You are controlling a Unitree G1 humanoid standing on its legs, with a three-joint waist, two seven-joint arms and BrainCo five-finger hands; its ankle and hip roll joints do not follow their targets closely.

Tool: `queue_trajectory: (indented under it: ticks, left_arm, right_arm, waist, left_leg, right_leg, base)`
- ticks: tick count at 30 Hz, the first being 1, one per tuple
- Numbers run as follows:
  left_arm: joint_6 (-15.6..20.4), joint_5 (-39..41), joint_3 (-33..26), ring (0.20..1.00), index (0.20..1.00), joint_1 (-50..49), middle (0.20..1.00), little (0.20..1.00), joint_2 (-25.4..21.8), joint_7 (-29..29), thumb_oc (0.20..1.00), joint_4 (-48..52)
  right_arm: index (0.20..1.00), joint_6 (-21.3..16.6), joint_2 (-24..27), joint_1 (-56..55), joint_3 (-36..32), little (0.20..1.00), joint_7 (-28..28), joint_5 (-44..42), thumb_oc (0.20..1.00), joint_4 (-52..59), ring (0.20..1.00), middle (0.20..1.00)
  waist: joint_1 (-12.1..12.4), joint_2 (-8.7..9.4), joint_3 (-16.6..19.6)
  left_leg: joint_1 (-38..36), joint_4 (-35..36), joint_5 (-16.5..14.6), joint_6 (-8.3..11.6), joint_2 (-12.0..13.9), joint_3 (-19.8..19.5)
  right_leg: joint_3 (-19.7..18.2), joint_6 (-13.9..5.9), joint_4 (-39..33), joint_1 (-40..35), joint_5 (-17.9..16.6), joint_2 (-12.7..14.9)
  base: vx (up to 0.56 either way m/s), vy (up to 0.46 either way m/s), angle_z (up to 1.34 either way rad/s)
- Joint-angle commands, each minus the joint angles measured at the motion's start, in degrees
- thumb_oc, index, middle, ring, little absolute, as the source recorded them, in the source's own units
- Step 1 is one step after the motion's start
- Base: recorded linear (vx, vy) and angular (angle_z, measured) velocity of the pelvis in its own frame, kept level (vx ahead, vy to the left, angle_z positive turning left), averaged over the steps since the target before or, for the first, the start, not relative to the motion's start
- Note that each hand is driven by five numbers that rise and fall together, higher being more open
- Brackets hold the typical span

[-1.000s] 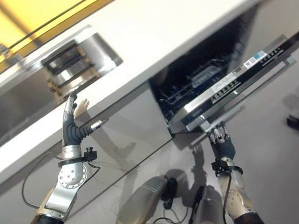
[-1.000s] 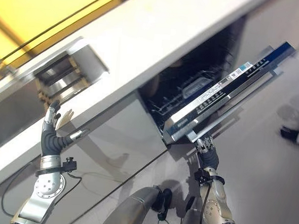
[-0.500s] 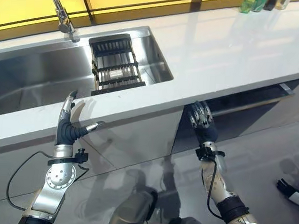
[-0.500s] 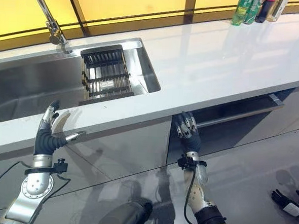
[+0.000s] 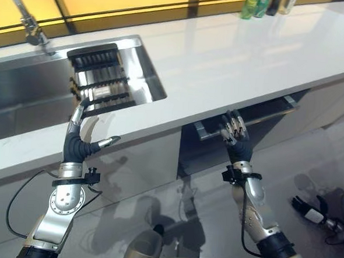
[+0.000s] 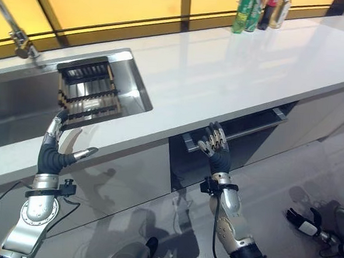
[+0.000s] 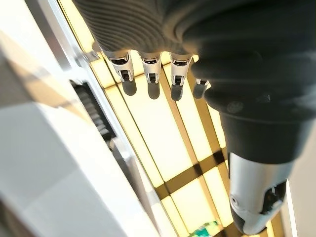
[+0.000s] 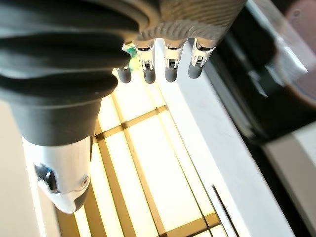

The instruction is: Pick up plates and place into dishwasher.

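My left hand is raised in front of the white counter, fingers straight and thumb spread, holding nothing, just below the steel sink. A dark rack sits in the sink's right end; I cannot tell whether it holds plates. Further right, under the counter, the dishwasher is barely ajar, and my right hand is up before its door, fingers straight and empty. Bottles stand at the counter's far edge.
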State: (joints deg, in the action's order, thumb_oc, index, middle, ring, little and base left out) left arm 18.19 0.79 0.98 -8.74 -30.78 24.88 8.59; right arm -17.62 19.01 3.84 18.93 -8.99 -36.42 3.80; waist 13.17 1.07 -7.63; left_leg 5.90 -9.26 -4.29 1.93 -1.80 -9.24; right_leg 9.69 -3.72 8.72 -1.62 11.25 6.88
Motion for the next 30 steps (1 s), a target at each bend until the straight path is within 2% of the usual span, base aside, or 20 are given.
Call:
queue_trajectory:
  ticks: [1,6,11,15,19,27,30]
  left_arm:
    - [0.8,0.4,-1.1,1.000,1.000,3.0,1.000,1.000,-0.6,2.9,1.000,3.5]
    - [-0.8,1.0,0.8,1.000,1.000,5.8,1.000,1.000,0.3,3.3,1.000,3.7]
    - [0.0,5.7,1.0,1.000,1.000,7.9,1.000,1.000,0.6,2.4,1.000,3.6]
    - [-0.7,9.6,1.1,1.000,1.000,8.4,1.000,1.000,1.6,2.5,1.000,4.4]
    - [-0.3,13.5,-0.2,1.000,1.000,6.6,1.000,1.000,2.1,2.1,1.000,4.4]
    - [-0.1,15.3,-3.6,1.000,1.000,3.7,1.000,1.000,2.6,-0.6,1.000,3.8]
    - [-0.2,15.0,-4.8,1.000,1.000,3.3,1.000,1.000,2.9,-1.5,1.000,3.8]
  right_arm:
    - [1.000,-1.7,2.1,1.7,1.8,1.000,0.8,5.1,1.000,7.6,1.000,1.000]
    - [1.000,-2.1,5.6,7.3,2.1,1.000,-1.4,9.5,1.000,14.0,1.000,1.000]
    - [1.000,1.1,7.0,12.2,3.4,1.000,0.2,11.3,1.000,16.6,1.000,1.000]
    - [1.000,5.3,7.1,16.5,5.6,1.000,0.5,10.8,1.000,15.5,1.000,1.000]
    - [1.000,7.2,7.4,18.1,6.5,1.000,0.7,10.6,1.000,14.3,1.000,1.000]
    - [1.000,7.8,5.5,19.9,8.0,1.000,-4.6,10.4,1.000,11.5,1.000,1.000]
    - [1.000,7.4,4.5,19.1,8.6,1.000,-5.8,10.9,1.000,10.2,1.000,1.000]
  waist:
    - [-1.0,0.74,5.0]
    - [-1.2,0.89,6.1]
    - [-0.1,1.10,6.7]
    - [2.6,1.55,6.8]
    - [5.7,2.23,6.5]
    - [12.1,3.83,5.2]
    - [13.3,3.83,4.9]
  left_leg:
    - [-1.7,6.9,2.1,-3.44,-1.7,-1.0]
    - [-2.3,7.7,2.9,-2.00,-0.5,-0.7]
    - [-2.1,7.3,3.2,-1.14,-0.3,-2.0]
    - [-1.6,6.6,3.8,-0.47,-0.4,-4.5]
    - [-0.9,7.0,5.2,0.03,-1.0,-7.7]
    - [1.7,8.8,9.2,1.73,-2.2,-13.8]
    - [2.6,9.1,10.2,1.96,-2.9,-15.2]
  right_leg:
    - [1.2,-2.16,-2.2,-1.4,-6.5,2.1]
    - [2.1,-1.46,-3.9,-2.4,-6.0,1.2]
    - [3.8,-0.72,-3.7,-2.9,-5.2,0.8]
    - [6.4,0.17,-3.1,-3.8,-3.9,0.4]
    - [9.1,0.76,-2.4,-4.8,-3.1,-0.2]
    - [13.1,2.72,-0.7,-7.2,-0.3,-2.4]
    - [13.8,2.73,0.1,-7.4,-0.1,-2.7]
  base:
    - [-0.11,-0.093,-0.16]
    - [-0.10,-0.076,-0.13]
    - [-0.09,-0.044,0.08]
    - [-0.06,-0.029,0.24]
    - [-0.04,-0.036,0.35]
    - [-0.01,-0.050,0.56]
    - [-0.01,0.009,0.56]
